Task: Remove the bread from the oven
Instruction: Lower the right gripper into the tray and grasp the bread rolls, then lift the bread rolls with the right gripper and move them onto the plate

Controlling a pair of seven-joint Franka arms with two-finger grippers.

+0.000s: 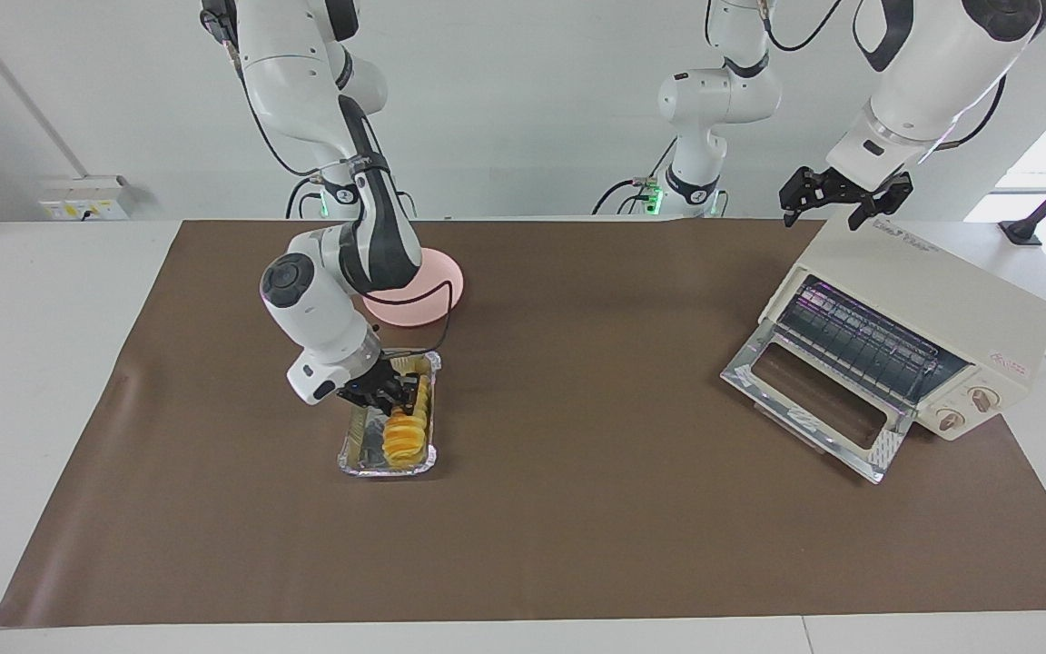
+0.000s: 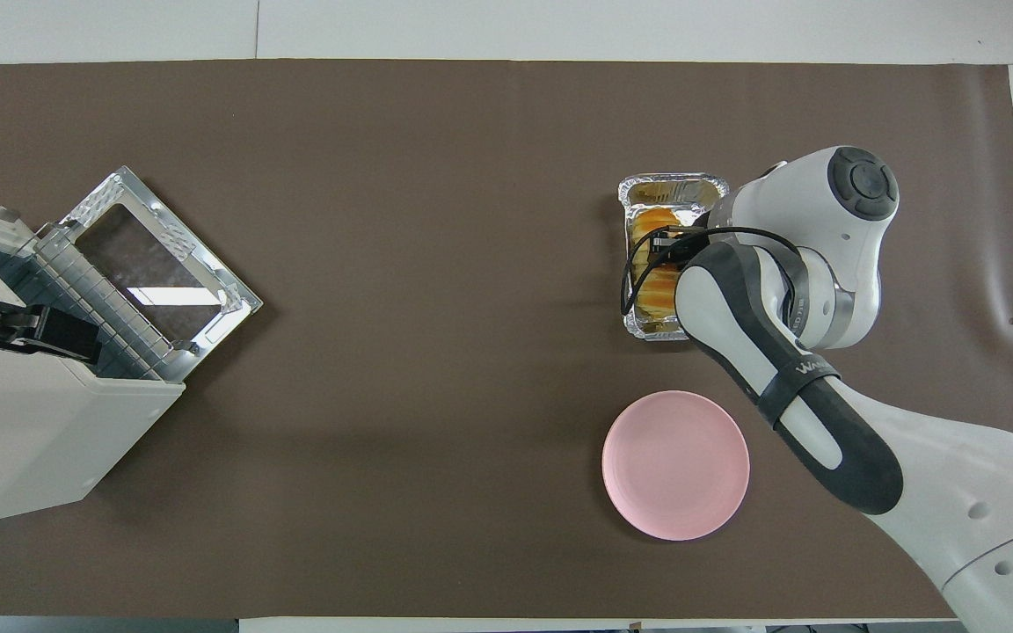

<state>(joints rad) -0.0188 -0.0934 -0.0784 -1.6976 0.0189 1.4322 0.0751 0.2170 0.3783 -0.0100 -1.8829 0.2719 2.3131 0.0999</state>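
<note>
The bread (image 1: 403, 436), a golden ridged loaf, lies in a crinkled silver foil tray (image 1: 350, 457) on the brown mat, toward the right arm's end of the table. It also shows in the overhead view (image 2: 652, 223). My right gripper (image 1: 405, 392) is down in the tray, at about the middle of the bread. The cream-white oven (image 1: 941, 300) stands at the left arm's end with its glass door (image 1: 814, 400) dropped open and its wire rack bare. My left gripper (image 1: 845, 195) hangs open and empty above the oven's top.
A round pink plate (image 2: 675, 464) lies nearer to the robots than the foil tray, partly covered by the right arm in the facing view. The brown mat (image 1: 577, 509) covers most of the table.
</note>
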